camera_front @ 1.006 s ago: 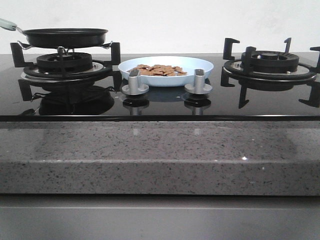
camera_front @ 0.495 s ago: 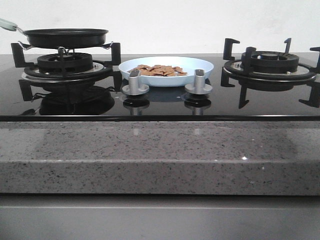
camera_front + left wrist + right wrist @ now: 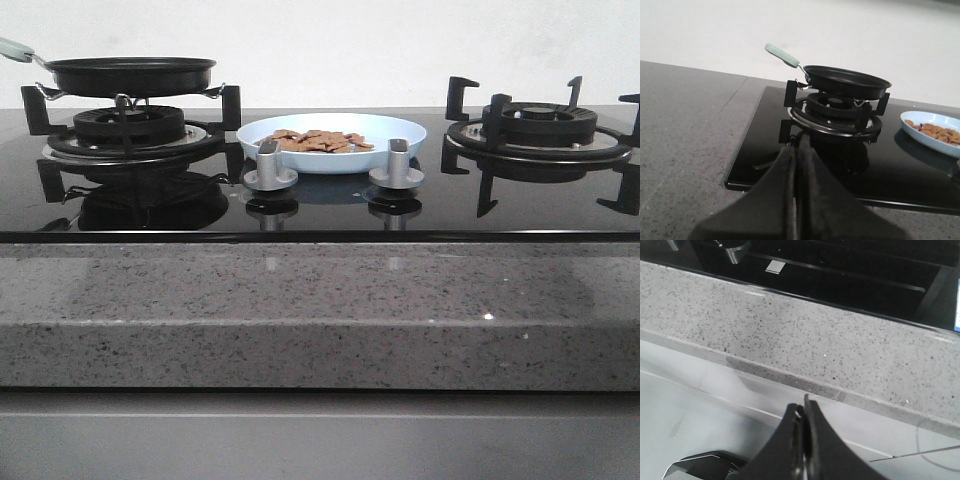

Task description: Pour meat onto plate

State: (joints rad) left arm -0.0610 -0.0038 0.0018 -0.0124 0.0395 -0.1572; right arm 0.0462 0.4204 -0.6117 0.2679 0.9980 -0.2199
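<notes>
the meat (image 3: 318,140) lies heaped in the plate (image 3: 400,128) between the burners, so the pour looks done. the frying pan (image 3: 130,72) sits on the left burner. both arms' fingers (image 3: 797,170) (image 3: 802,430) are pressed together, empty, well back over the counter (image 3: 320,310).

Front view: no part of either arm in frame.

Left wrist view, bottom centre: left gripper (image 3: 798,150), two matte black fingers, long and tapering, widening to a broad black base at the lower edge. Inner faces look like dull rubbery padding; texture is hard to confirm in shadow.

Right wrist view, bottom centre: right gripper (image 3: 802,412), same black tapered pair, slight sheen on the outer surfaces. Lower left corner: dark angular housing part with a pale grey edge.
</notes>
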